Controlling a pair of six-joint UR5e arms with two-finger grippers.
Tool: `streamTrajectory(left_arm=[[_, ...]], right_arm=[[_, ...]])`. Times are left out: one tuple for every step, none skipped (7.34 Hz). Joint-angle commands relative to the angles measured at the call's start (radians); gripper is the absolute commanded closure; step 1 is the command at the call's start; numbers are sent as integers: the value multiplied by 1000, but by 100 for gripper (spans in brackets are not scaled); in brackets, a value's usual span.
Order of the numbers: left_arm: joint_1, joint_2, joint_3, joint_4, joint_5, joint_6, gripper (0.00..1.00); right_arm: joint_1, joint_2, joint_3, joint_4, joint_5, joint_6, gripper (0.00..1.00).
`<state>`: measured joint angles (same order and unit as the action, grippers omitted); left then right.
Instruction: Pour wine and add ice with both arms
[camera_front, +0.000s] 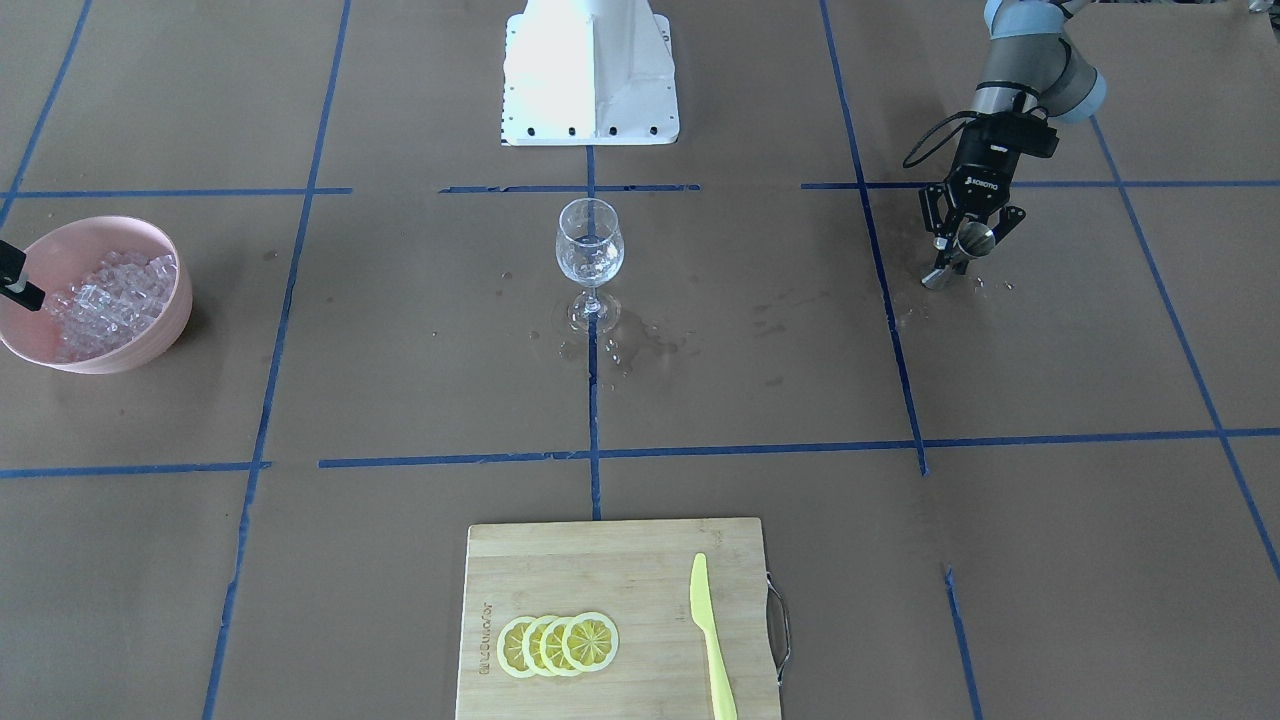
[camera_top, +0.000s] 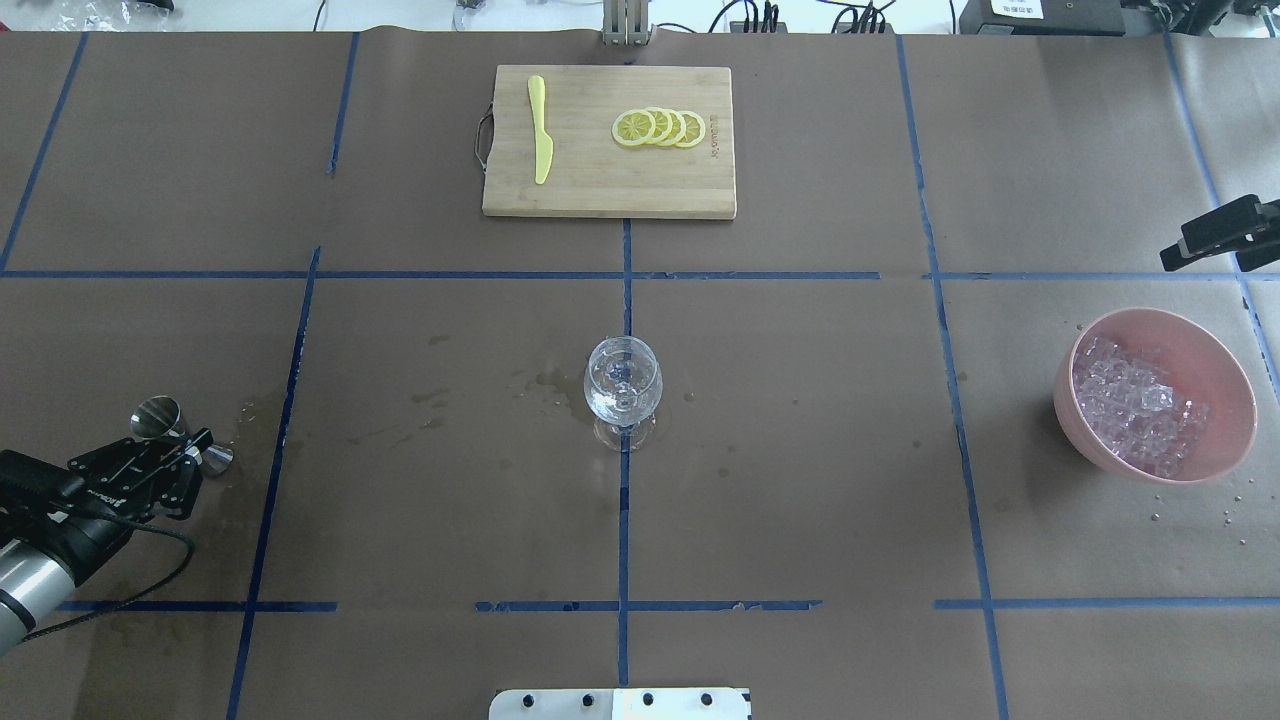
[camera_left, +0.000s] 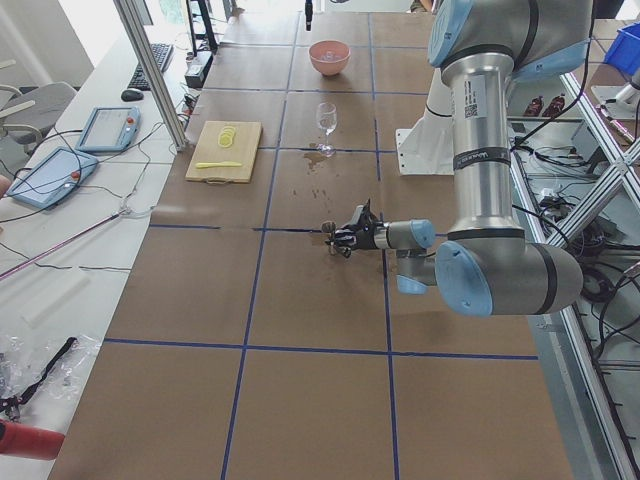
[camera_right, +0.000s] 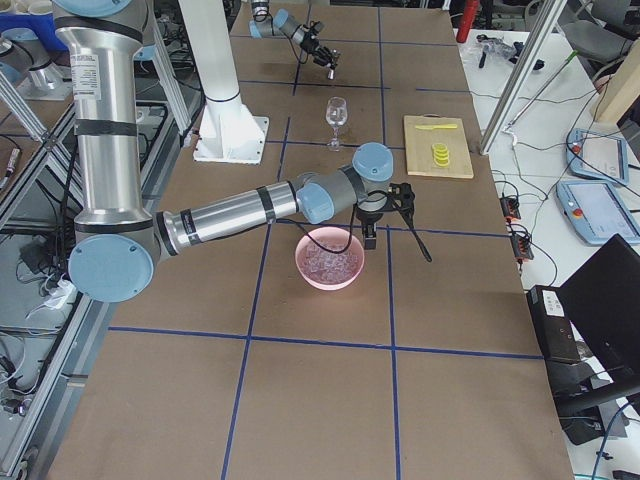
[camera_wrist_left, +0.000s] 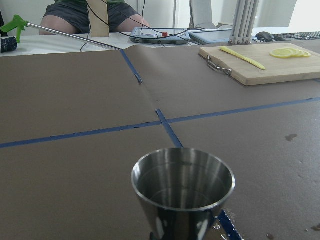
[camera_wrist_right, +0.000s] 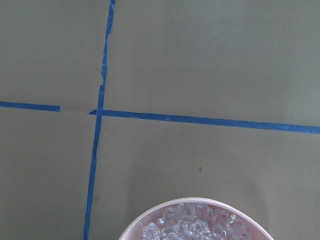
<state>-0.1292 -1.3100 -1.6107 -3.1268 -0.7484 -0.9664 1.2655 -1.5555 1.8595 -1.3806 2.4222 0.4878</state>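
A wine glass (camera_front: 589, 250) stands at the table's middle with a little clear wine (camera_top: 622, 402) in its bowl. My left gripper (camera_front: 962, 243) is low at the table's left, shut around the waist of a steel jigger (camera_top: 158, 417) that stands with its foot on the wet paper. The jigger's cup (camera_wrist_left: 183, 186) looks empty. Ice cubes (camera_top: 1135, 410) fill a pink bowl (camera_front: 160, 335) at the right. My right gripper (camera_top: 1215, 235) hangs just beyond the bowl, mostly cut off; it is open. Its camera sees the ice (camera_wrist_right: 197, 226) below.
A wooden cutting board (camera_top: 600, 190) at the far middle carries lemon slices (camera_top: 660, 127) and a yellow-green knife (camera_top: 540, 140). Wet stains (camera_front: 640, 345) lie around the glass. The white pedestal (camera_front: 590, 70) stands at the robot's side. Small ice bits (camera_top: 1195, 510) lie by the bowl.
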Motion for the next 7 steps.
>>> streamTrajectory(left_arm=[[0,0,0,-1,0,-2,46],[0,2,0,-1,-2,0,45],[-1,5,-1,1,-15,0,27],[-3,50,-44,11,-93,8,1],[-4,149,-133,20,-171,11,1],[-10,197,-193,83,-239,11,1],[-15,222,-221,149,-347,11,1]], right_arm=[[0,0,1,0,0,0,0],[0,0,1,2,0,0,0],[0,-2,1,0,0,1,0],[0,-2,3,2,0,2,0],[0,-2,10,0,0,2,0],[0,-2,15,0,0,0,0],[0,-3,15,0,0,0,0]])
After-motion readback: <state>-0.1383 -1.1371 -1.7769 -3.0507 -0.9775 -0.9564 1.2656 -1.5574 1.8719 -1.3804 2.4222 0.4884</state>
